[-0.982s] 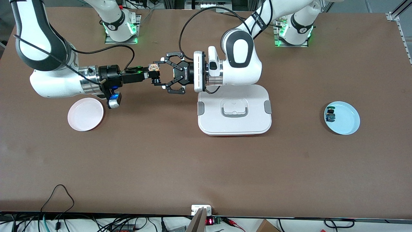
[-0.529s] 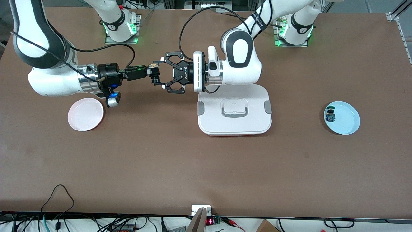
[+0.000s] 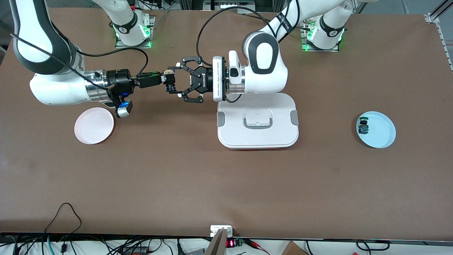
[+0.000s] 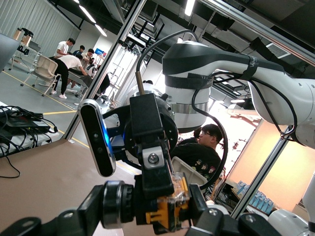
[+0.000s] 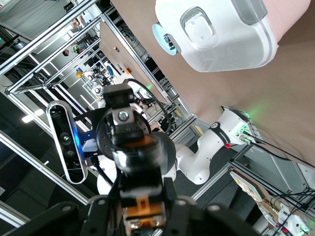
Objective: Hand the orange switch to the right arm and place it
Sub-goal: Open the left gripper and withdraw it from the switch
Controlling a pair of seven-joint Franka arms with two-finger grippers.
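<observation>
The orange switch (image 3: 169,74) is small, with a black body and a tan-orange end. It is up in the air, lying sideways between the two grippers.

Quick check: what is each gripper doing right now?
Left gripper: cannot tell; fingers around the orange switch.
Right gripper: closing on the orange switch.

Even bright overhead light, soft shadows, wrist views' foreground blurred, ceiling lamps glaring

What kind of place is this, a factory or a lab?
Most likely a robotics lab or workshop. Two robot arms are bolted to a brown table, cables trail along its edge, and people at desks sit among metal frames in the background.
</observation>
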